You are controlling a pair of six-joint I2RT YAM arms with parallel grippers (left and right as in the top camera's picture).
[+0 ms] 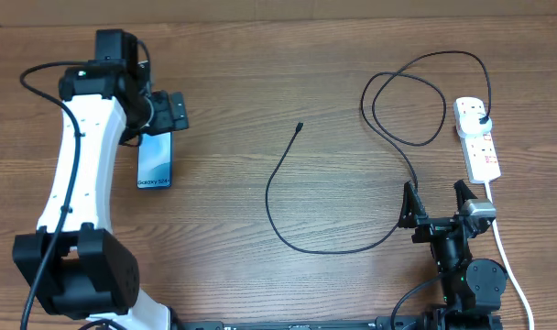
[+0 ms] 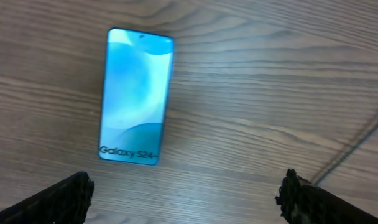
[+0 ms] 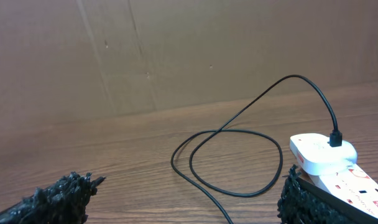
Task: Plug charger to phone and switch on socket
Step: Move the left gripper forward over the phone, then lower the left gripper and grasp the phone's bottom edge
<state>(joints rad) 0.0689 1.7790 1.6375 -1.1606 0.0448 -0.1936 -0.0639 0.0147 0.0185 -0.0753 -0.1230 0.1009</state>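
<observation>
"Jaws first, how do they stand on each arm?"

"Spread wide on both, holding nothing. The left gripper (image 1: 175,112) hangs over the top end of the phone (image 1: 155,160). The right gripper (image 1: 436,203) is raised near the table's (image 1: 260,73) front edge, just beside the socket (image 1: 477,137)."

"What does the left wrist view add?"

"From there the left gripper (image 2: 186,200) shows only two dark fingertips (image 2: 61,198) at the bottom corners. The phone (image 2: 136,96) lies flat and screen-up ahead of them, apart from both, its 'Galaxy S24' text readable. A thin dark line (image 2: 354,146) crosses the right edge, too blurred to name."

"And the charger?"

"Only the overhead view has all of the charger (image 1: 324,251). It curls across mid-table, its connector tip (image 1: 300,126) lies free, well apart from the phone, and its far end is plugged in at the socket's upper end."

"The right wrist view?"

"The right gripper (image 3: 183,200) looks across the table at a loop of the charger (image 3: 280,158) rising into the socket (image 3: 338,168), with a cardboard wall (image 3: 176,50) behind. The red switches (image 1: 481,153) show from above, but I cannot tell their position."
</observation>
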